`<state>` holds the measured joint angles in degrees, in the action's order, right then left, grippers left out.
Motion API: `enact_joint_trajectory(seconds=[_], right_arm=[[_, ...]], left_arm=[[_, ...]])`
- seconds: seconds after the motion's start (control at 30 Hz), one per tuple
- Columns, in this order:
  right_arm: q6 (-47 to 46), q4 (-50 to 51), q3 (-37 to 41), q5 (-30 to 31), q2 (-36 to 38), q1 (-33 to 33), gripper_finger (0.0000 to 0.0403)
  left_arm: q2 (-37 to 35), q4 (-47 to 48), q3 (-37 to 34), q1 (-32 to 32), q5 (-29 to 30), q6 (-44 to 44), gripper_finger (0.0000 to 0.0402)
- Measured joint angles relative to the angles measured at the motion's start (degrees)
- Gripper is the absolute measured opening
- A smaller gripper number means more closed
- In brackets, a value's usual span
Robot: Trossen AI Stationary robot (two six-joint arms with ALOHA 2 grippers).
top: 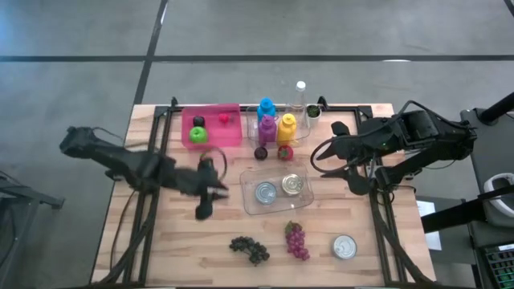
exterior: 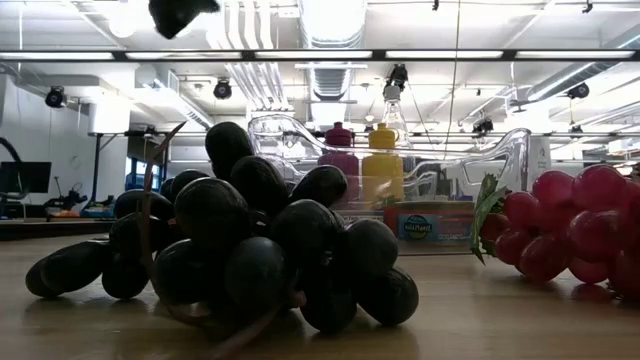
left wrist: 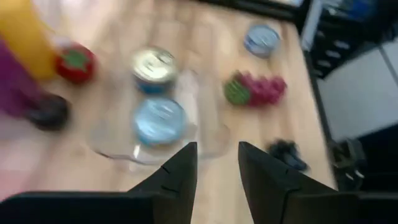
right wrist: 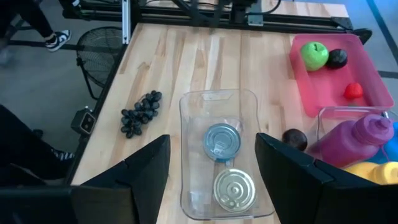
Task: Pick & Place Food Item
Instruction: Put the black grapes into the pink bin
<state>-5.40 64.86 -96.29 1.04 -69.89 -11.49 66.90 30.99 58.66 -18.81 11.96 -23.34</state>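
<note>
Left gripper (left wrist: 216, 171) beside clear tray (top: 250, 178), fingers apart, empty. Right gripper (right wrist: 211, 171) above tray, fingers apart.

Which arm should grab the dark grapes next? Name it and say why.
Probably left. The left hand hovers with nothing between its fingers over the board's left half, nearer the dark grapes. The right hand waits beyond the clear tray.

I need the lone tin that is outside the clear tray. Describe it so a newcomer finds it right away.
Start at the clear plastic tray in the middle of the wooden table, which holds two tins. Go toward the table's front right corner, past the red grapes. The lone tin lies there on bare wood, silver-topped, the only tin outside the tray.
</note>
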Motion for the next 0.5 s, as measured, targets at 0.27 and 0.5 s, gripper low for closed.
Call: enact_joint_trajectory(seconds=[0.27,0.5], right_arm=[[1.3,-0.3,0.0,0.0,0.0,0.0,0.024],[1.4,-0.3,0.0,0.0,0.0,0.0,0.0234]], left_arm=[[12.3,-1.1,-0.2,-10.4,1.0,-5.1,0.0118],[23.6,-6.1,0.6,-11.3,-4.1,0.5,0.0118]])
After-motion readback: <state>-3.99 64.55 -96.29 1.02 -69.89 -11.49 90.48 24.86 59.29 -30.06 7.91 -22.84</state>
